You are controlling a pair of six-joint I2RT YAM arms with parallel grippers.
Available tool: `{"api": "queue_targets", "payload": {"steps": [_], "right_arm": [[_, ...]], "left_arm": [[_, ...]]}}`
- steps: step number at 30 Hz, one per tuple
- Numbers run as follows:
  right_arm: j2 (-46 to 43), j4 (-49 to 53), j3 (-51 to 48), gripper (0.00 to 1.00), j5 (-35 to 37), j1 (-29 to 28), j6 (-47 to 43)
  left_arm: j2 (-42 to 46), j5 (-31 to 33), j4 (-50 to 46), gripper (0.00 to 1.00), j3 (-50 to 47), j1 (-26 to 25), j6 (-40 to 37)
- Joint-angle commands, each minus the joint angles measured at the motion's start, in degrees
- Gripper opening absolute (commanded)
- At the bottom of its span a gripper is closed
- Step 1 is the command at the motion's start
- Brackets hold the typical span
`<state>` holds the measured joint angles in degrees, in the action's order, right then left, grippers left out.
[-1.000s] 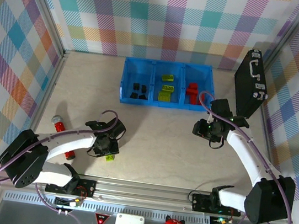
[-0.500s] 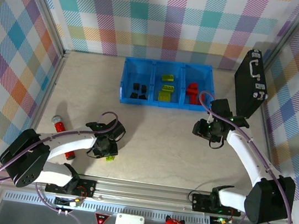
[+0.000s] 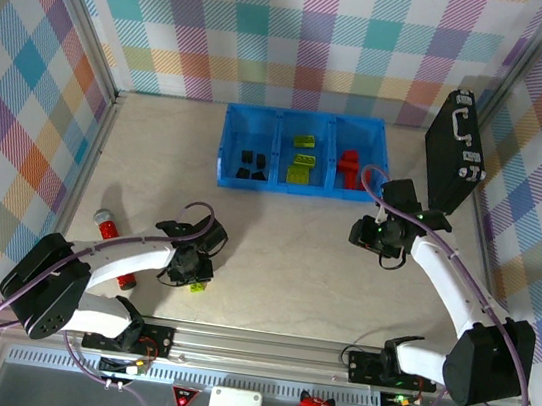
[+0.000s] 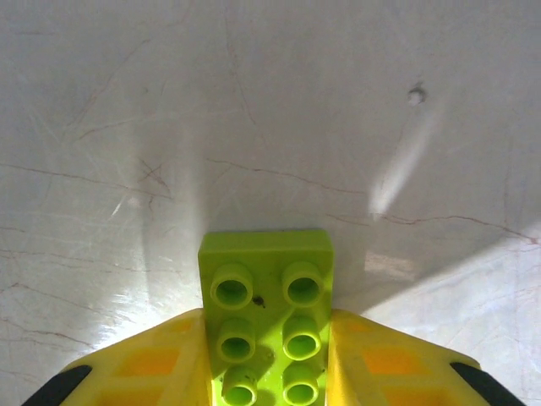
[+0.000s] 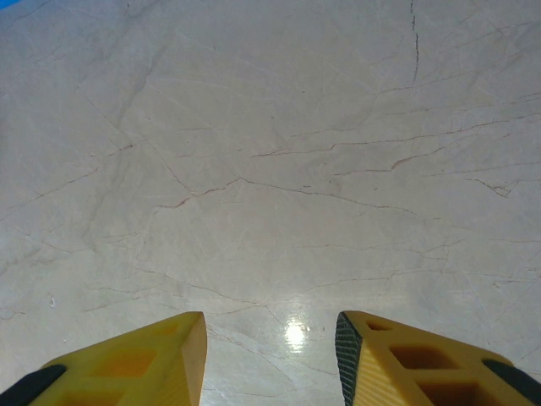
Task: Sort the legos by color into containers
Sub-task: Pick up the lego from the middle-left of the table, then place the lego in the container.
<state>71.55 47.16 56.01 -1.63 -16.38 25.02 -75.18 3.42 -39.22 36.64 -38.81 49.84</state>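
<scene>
From above, the left hand (image 3: 190, 273) sits low on the bench (image 3: 284, 250) close to its near edge, over a lime brick (image 3: 200, 287). The containers (image 3: 298, 151) lie well ahead of it and to its right, with open bench between. The right hand (image 3: 382, 241) hovers just short of the bins, a black case (image 3: 455, 153) to its right.

On the left wrist, the fingers (image 4: 161, 368) straddle both long sides of the brick, studs up: still closing on it, squarely, probably for a straight lift.

On the right wrist, the jaws stand parted and empty over bare bench.
</scene>
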Motion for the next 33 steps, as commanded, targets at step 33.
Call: {"api": "queue_targets", "payload": {"steps": [33], "right_arm": [[-5.4,1.9,-2.7,0.47,0.4,0.4,1.6]], "left_arm": [[-45.2,10.3,-7.6,0.28,73.7,-3.1,-23.2]]}}
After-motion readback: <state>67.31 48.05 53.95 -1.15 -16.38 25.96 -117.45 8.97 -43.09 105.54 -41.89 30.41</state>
